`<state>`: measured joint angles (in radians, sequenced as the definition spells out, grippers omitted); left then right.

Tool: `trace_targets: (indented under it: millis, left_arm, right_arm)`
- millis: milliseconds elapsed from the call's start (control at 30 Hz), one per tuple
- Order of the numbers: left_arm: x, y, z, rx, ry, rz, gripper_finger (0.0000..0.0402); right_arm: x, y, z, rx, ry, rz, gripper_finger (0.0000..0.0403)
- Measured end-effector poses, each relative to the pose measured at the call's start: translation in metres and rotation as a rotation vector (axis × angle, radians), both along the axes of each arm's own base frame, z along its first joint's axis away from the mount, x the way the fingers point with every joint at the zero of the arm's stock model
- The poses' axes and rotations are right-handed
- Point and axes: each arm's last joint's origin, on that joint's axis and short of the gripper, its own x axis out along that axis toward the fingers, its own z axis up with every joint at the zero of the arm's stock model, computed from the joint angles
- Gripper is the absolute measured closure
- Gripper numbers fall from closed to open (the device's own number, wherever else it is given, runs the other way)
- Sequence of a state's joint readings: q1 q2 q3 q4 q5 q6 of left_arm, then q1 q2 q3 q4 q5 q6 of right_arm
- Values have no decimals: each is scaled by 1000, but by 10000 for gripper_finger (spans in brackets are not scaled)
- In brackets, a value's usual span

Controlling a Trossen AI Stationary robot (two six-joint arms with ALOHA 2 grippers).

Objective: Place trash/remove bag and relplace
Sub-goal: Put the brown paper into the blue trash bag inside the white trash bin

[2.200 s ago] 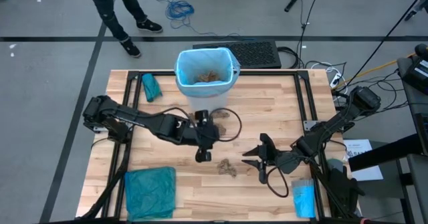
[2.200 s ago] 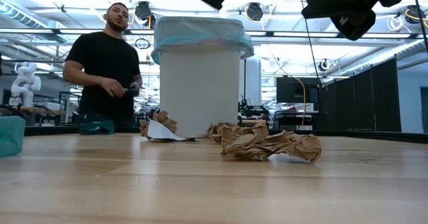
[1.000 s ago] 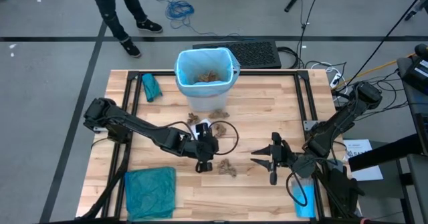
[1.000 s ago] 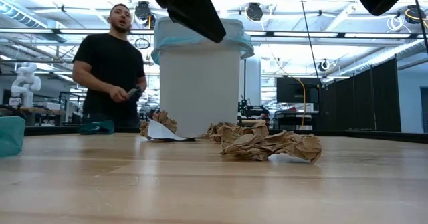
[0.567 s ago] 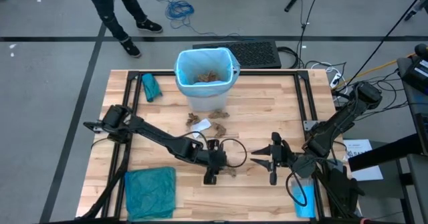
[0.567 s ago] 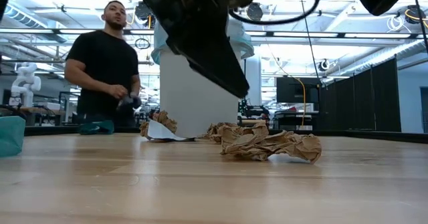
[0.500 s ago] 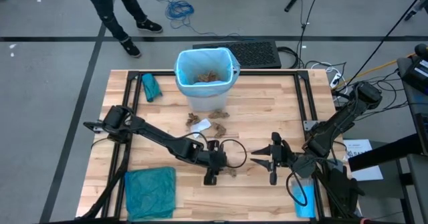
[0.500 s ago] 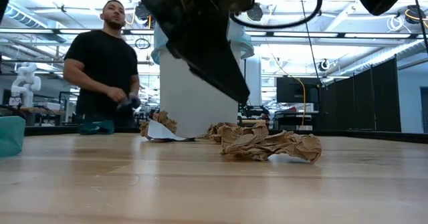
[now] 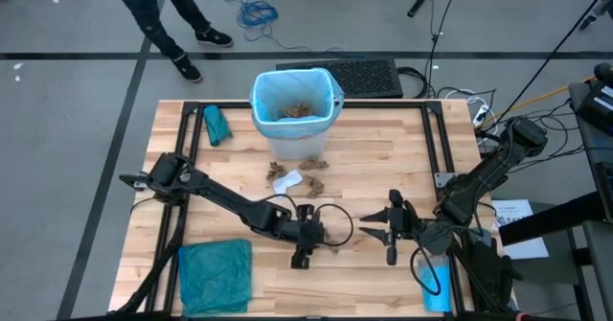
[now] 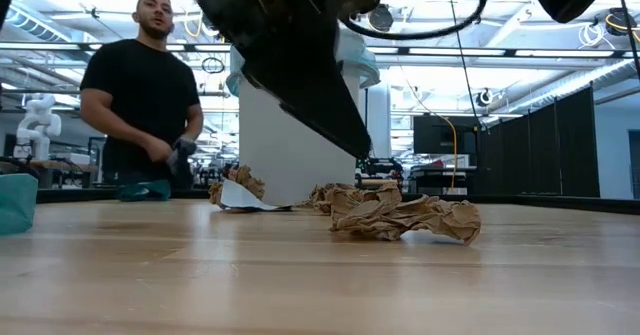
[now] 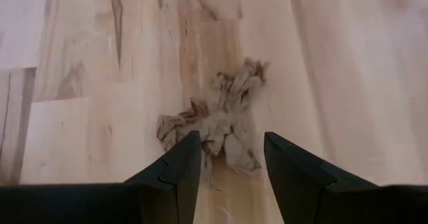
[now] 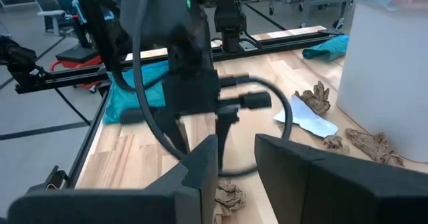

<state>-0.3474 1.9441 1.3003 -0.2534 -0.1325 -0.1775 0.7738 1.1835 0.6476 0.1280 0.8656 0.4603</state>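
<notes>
Here the table [image 9: 402,168] is carrying the white bin [image 9: 296,99] at its far edge, the light blue bag [image 9: 261,96] lining it and folded over the rim, with brown scraps already lying inside. More of the trash is lying loose on the wood: a few scraps and a white sheet [image 9: 287,179] just in front of the bin, and one crumpled brown paper scrap [image 11: 217,117] nearer the front, about mid-table.

That front scrap is the piece the left arm is reaching for. The left gripper [image 11: 231,158] is hanging directly over it, fingers pointing down and standing apart, empty, with the wad showing in the gap between them and spreading past both fingertips. The scrap is lying askew, an irregular wad about as wide across the gap as it is long, so a straight descent has no clearly narrower width to bracket. It is lying beneath and a little ahead of the fingertips, not yet touched.

The right gripper [image 9: 388,229] is waiting just to the right of the same scrap, clearly farther from it than the left, its fingers slightly parted and holding nothing.
</notes>
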Motion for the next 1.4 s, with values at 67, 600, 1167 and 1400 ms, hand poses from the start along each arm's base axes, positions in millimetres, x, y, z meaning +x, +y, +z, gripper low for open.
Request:
trace_targets:
  millis: [67, 600, 1167, 1400]
  left_arm:
    - [3, -1, -9, 3, 4, 1, 242]
    - [11, -2, -21, 0, -33, 45, 242]
    - [13, -1, -28, 0, -32, 82, 242]
    - [16, -3, -41, -27, -11, 78, 242]
  right_arm:
    - [0, 0, 0, 2, -2, 0, 310]
    - [1, 1, 2, 6, -14, 4, 310]
    - [1, 1, 2, 9, -16, 5, 310]
    - [1, 1, 3, 14, -22, 5, 310]
